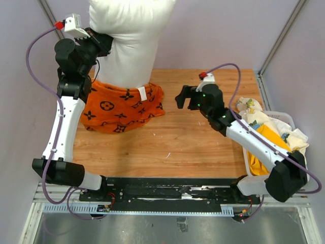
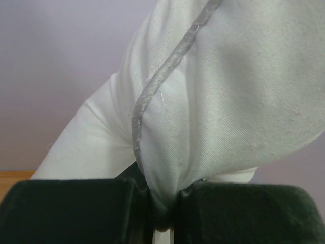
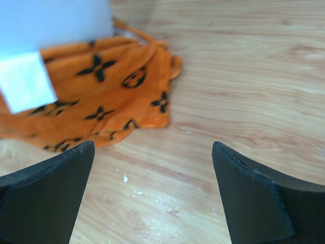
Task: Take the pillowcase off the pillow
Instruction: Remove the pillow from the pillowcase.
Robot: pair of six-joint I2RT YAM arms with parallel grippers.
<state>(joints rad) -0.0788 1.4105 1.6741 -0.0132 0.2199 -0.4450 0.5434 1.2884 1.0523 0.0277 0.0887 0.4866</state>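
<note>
The plump white pillow (image 1: 132, 40) hangs upright at the back left, its lower end still inside the orange pillowcase (image 1: 119, 109), which lies bunched on the table around it. My left gripper (image 1: 104, 41) is raised high beside the pillow and is shut on a pinch of the pillow's white fabric (image 2: 228, 101) next to a grey piped seam; the jaws (image 2: 162, 203) squeeze the cloth. My right gripper (image 1: 180, 97) hovers just right of the pillowcase (image 3: 101, 91), open, with only bare wood between its fingers (image 3: 152, 193). A white tag (image 3: 25, 81) lies on the orange fabric.
A white basket (image 1: 289, 118) heaped with yellow and patterned cloths stands at the right edge of the wooden table (image 1: 193, 147), beside the right arm. Grey walls close in the back and sides.
</note>
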